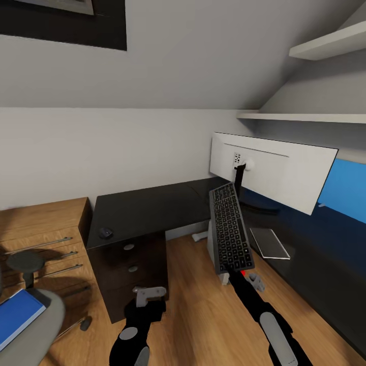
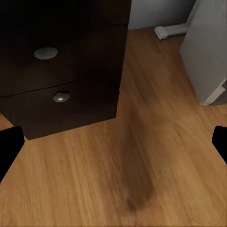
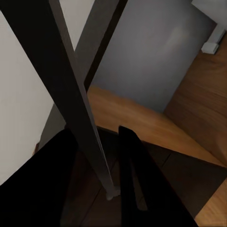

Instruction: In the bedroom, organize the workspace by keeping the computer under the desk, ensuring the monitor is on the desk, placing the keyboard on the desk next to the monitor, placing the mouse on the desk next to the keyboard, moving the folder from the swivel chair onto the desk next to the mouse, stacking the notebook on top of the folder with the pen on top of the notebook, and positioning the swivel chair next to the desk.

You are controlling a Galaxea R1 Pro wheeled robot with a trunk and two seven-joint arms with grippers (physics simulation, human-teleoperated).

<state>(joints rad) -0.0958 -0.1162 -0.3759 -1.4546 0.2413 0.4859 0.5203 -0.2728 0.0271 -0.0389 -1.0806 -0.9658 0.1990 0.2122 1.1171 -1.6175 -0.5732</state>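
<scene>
Head view: right gripper (image 1: 237,275) clenched on keyboard (image 1: 231,230), raised edge-on beside the desk (image 1: 152,208).

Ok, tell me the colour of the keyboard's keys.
Dark keys in a silver-grey frame on the keyboard, clearest in the head view.

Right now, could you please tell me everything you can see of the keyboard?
The keyboard is a slim full-size board with dark keys in a silver-grey frame. It is lifted off any surface, tilted steeply with its key face toward the head camera, its long side running away from the robot. The right gripper clamps its near short edge; the right wrist view shows the thin board edge-on between the dark fingers. It hangs over the wooden floor, before the monitor.
</scene>
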